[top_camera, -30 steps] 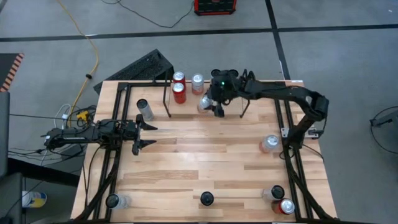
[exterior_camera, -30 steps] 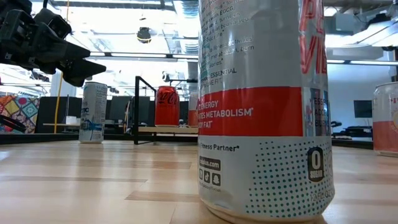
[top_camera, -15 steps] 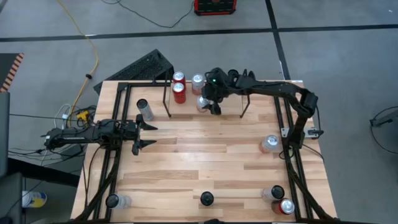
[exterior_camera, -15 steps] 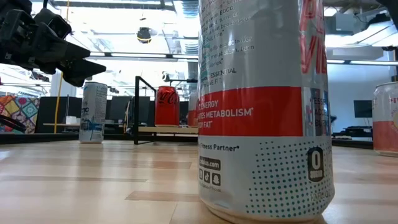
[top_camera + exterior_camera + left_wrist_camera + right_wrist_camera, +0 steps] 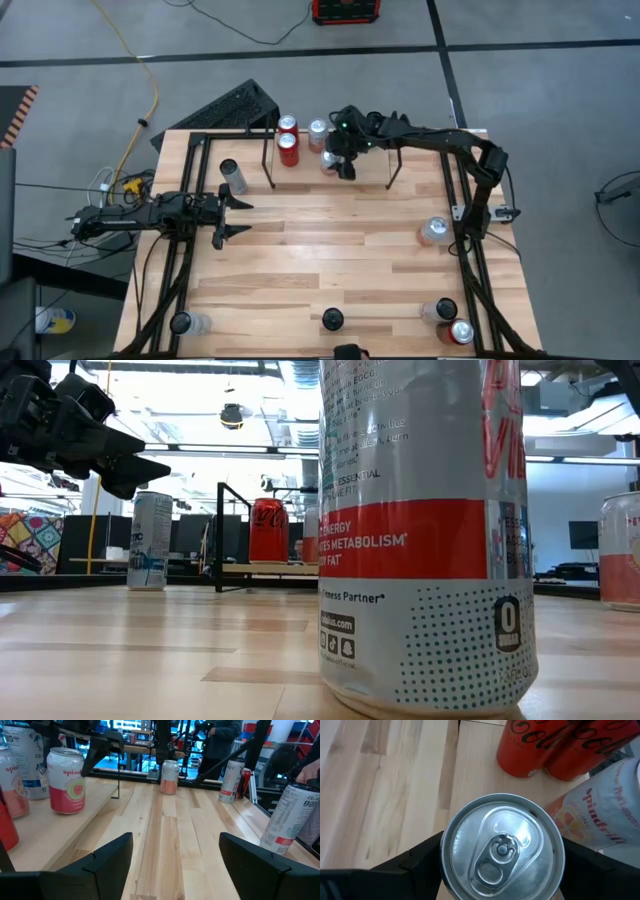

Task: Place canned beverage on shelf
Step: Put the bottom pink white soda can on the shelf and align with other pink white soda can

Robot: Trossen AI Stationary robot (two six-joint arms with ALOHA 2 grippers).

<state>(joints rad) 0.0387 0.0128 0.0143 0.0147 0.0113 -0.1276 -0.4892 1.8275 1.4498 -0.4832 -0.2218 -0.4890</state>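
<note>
My right gripper point(image 5: 341, 163) is over the low black wire shelf point(image 5: 392, 171) at the table's far side, open around a silver canned beverage point(image 5: 502, 847). Two red cans point(image 5: 288, 147) and a pale pink can point(image 5: 318, 130) stand upright on the shelf just beyond it. In the right wrist view the red cans point(image 5: 535, 745) and the pink can point(image 5: 600, 815) are close to the silver can. My left gripper point(image 5: 228, 218) is open and empty at the table's left side, and it also shows in the left wrist view point(image 5: 175, 860). My right gripper has the can's side wall just under its top rim point(image 5: 445, 851) between its two open fingers point(image 5: 422, 855), one on each side. The fingers come from above, pointing down. The can stands upright, top up. The can hides whether its base rests on anything.
Black tubular rail frames point(image 5: 180, 270) run along the table's left and right sides. Loose cans stand at the left point(image 5: 232, 176), at the right point(image 5: 433, 231) and along the near edge point(image 5: 332, 320), one close before the low camera point(image 5: 420, 530).
My right gripper has carried the silver can a little toward the table's far edge, closer to the cans on the shelf. The can has stayed upright.
</note>
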